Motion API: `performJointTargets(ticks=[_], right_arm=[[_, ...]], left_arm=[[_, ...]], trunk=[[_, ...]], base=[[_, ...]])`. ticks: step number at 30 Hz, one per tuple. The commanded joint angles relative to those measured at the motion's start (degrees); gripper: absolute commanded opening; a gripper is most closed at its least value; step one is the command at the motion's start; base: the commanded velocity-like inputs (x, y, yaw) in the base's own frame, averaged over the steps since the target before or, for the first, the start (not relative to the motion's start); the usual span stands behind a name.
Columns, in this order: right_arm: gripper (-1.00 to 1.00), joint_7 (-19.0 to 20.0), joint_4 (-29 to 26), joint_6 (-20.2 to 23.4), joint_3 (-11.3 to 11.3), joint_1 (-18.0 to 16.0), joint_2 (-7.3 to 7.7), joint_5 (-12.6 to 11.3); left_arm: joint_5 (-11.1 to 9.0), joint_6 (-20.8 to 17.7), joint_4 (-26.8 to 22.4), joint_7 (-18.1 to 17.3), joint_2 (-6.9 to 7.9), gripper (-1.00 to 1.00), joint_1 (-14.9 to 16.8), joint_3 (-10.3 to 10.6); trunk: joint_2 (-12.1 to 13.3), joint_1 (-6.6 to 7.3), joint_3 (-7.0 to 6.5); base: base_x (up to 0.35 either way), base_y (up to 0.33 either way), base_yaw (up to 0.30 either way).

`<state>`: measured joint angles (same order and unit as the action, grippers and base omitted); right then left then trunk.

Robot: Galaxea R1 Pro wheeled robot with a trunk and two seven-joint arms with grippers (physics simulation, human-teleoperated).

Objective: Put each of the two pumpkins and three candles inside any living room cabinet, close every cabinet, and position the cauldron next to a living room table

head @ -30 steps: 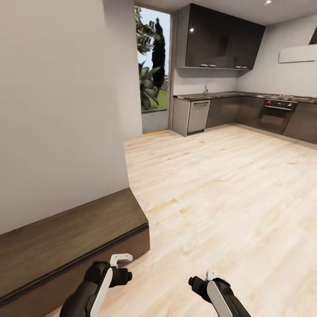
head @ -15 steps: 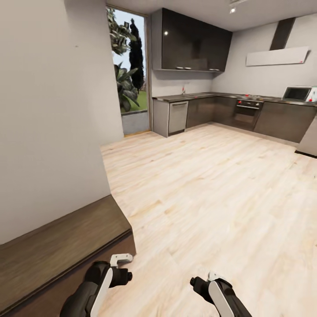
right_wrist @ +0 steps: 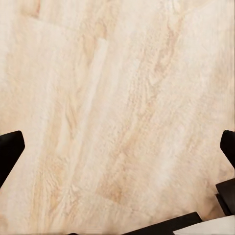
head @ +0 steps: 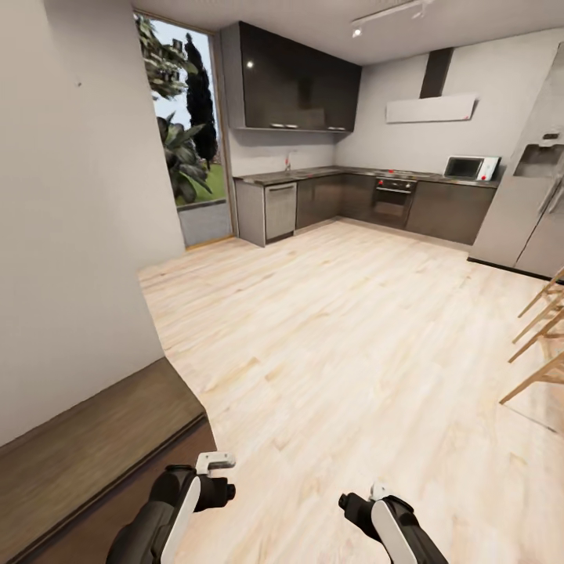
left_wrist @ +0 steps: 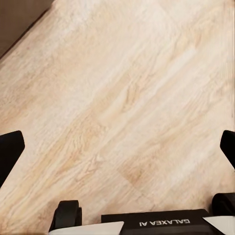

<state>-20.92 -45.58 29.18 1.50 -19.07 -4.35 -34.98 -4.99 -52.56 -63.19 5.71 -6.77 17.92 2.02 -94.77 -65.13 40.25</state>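
Both grippers, left (left_wrist: 117, 147) and right (right_wrist: 117, 147), wide and empty over bare floor (head: 352, 329) beside cabinet (head: 86, 439) corner; progress can't be judged.

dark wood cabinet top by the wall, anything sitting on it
Nothing sits on the visible part of the cabinet: its brown top is bare, no pumpkins or candles. Its left end runs out of the picture, and its inside is hidden.

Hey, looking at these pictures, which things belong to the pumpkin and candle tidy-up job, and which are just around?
Part of the job:
cabinet, the low dark wood console by the wall
left gripper, open, empty
right gripper, open, empty

Just around:
oven
microwave
fridge
wooden chair legs
dishwasher
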Motion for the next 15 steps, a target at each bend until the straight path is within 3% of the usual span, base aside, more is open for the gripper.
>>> performJointTargets(ticks=[1, 10, 15], right_arm=[[1.00, 0.0, 0.0, 0.0, 0.0, 0.0, 0.01, 0.0], [1.00, 0.1, 0.9, 0.1, -0.6, 0.0, -0.01, 0.0], [1.00, 0.1, 1.3, 0.1, -1.9, 0.0, -0.01, 0.0]], left_arm=[[0.0, 0.0, 0.0, 0.0, 0.00, 1.00, 0.0, 0.0], [0.0, 0.0, 0.0, -0.1, 0.04, 1.00, 0.0, -0.1], [0.1, 0.0, 0.0, -0.1, 0.01, 1.00, 0.0, 0.0]], trunk=[[0.4, 0.23, -0.20], [4.0, 2.20, -1.85], [6.0, 3.30, -2.75]], base=[[-0.173, 0.000, -0.288], [-0.040, 0.000, -0.288], [-0.215, 0.000, -0.288]])
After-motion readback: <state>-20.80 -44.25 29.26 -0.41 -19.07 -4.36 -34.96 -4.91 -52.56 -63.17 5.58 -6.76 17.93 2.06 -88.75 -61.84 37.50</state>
